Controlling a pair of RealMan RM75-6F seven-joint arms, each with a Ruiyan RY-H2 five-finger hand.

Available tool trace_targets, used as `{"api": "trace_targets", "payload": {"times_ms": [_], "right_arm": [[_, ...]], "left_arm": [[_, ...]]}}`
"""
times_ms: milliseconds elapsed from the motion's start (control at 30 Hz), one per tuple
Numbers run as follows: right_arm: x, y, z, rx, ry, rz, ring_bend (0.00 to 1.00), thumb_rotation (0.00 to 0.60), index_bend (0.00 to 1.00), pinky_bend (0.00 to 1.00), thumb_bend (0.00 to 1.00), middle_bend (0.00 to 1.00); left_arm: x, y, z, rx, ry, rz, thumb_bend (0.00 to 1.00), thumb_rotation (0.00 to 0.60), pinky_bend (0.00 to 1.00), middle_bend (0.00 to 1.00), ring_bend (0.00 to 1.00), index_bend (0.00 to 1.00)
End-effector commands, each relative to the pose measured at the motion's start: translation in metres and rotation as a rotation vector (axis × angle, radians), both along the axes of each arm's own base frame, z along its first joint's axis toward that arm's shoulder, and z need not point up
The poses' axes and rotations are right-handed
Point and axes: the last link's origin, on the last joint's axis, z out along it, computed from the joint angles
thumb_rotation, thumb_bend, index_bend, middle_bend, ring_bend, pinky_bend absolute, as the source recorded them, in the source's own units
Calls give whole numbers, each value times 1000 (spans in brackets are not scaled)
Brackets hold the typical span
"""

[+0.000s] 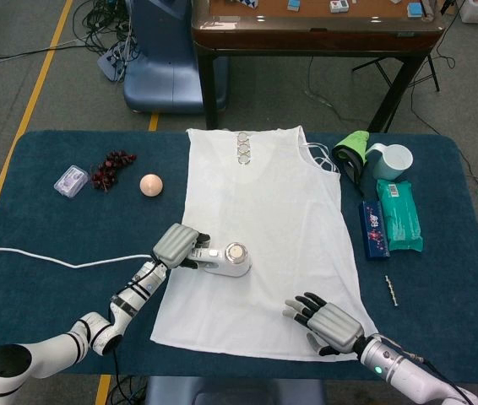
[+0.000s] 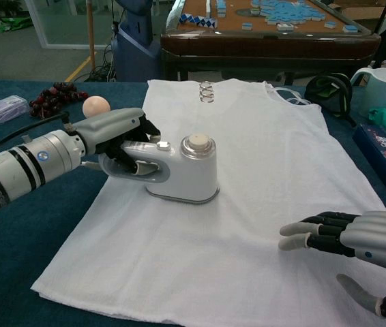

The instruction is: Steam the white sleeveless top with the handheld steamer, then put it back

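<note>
Left hand [image 2: 114, 139] grips the steamer [image 2: 183, 170] on the top [image 2: 247, 163]; right hand [image 2: 357, 238] rests, fingers spread, empty.

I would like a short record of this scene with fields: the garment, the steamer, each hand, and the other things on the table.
garment: white sleeveless top spread flat on the blue table
steamer: handheld steamer standing on the left part of the top
left hand: left hand grips the steamer handle
right hand: right hand holds nothing, fingers apart, on the top's lower right part
other things, left: small clear box, dark grapes, pale ball
other things, right: mug, green packet
</note>
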Motion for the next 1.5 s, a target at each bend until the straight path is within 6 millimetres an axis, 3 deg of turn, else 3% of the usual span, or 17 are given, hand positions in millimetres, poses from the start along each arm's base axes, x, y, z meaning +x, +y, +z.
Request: {"api": "trace_targets", "payload": {"times_ms": [33,933,1500], "right_arm": [[1,0,0,1,0,1,0,483,0,0,707,43],[-4,3,-4,16,24,-7,0,481,0,0,707,44],[-6,3,-6,20,28,-14,0,485,0,0,707,44]], "left_arm": [[-1,-5,-2,-12,0,-8,244,600,712,958,796,797],[4,-39,-11,-64,16,-72,244,600,712,957,795,796],[6,-14,-13,-45,19,-17,244,600,712,956,795,796]]}}
